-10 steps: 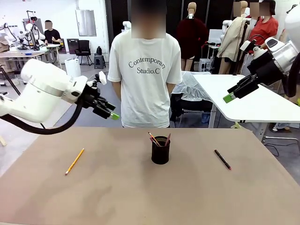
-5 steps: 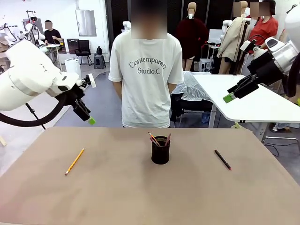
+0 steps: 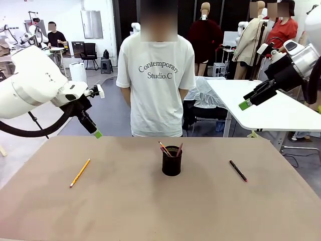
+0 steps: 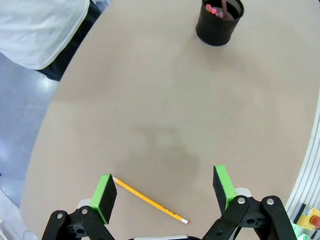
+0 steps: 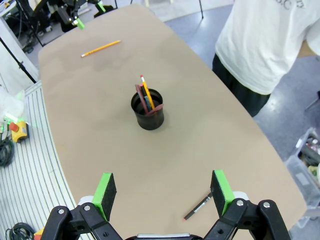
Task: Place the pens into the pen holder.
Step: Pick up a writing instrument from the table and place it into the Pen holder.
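While both grippers hang open and empty, two pens lie loose on the table (image 3: 150,211) and others stand in the pen holder (image 3: 171,161).
The left gripper (image 3: 96,132), jaws spread wide, hovers over the table's far left part, above the yellow pencil (image 3: 80,172) lying on the left side. The right gripper (image 3: 244,105), equally wide, is raised high at the far right. The black pen (image 3: 238,170) lies on the right side, well apart from the holder at the middle. A person (image 3: 155,75) stands at the far edge.
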Available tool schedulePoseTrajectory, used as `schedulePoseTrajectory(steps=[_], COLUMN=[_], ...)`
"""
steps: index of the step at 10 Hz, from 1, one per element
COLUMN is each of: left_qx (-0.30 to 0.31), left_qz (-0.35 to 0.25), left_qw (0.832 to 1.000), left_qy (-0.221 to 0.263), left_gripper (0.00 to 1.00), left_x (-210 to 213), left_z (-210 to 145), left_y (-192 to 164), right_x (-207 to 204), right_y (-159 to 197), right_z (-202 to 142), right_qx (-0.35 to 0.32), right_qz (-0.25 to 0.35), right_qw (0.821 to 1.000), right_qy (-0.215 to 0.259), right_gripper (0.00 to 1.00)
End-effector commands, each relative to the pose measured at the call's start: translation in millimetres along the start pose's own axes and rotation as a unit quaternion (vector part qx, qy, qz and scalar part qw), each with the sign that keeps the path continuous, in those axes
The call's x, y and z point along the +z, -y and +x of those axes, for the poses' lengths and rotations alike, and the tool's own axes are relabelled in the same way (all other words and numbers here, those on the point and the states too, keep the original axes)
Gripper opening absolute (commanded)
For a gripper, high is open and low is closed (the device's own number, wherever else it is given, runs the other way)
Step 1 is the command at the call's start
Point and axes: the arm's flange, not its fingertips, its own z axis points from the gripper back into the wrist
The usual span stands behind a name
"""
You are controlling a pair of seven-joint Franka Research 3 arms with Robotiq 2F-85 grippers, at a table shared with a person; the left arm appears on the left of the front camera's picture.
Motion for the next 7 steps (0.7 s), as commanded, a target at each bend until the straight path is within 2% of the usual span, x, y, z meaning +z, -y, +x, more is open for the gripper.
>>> schedulePoseTrajectory(steps=[1,5,6,7], left_qx=[-0.009,0.000,0.059,0.106], left_qz=[0.005,0.001,0.011,0.047], left_qw=[1.000,1.000,0.995,0.984], left_qy=[0.002,0.001,-0.078,-0.132], left_gripper=[1.00,1.00,1.00,1.00], left_x=[4.2,0.5,-5.2,-12.3], left_z=[-1.8,0.2,0.8,-2.7], left_y=[-1.7,-0.4,-4.4,-7.7], right_x=[1.0,1.0,1.0,1.0], right_y=[0.0,0.0,0.0,0.0], right_z=[0.7,0.7,0.7,0.7], right_qx=[0.001,0.001,0.001,0.001], right_qz=[0.002,0.002,0.002,0.002], right_qw=[1.000,1.000,1.000,1.000], right_qy=[0.002,0.002,0.002,0.002], right_gripper=[1.00,1.00,1.00,1.00])
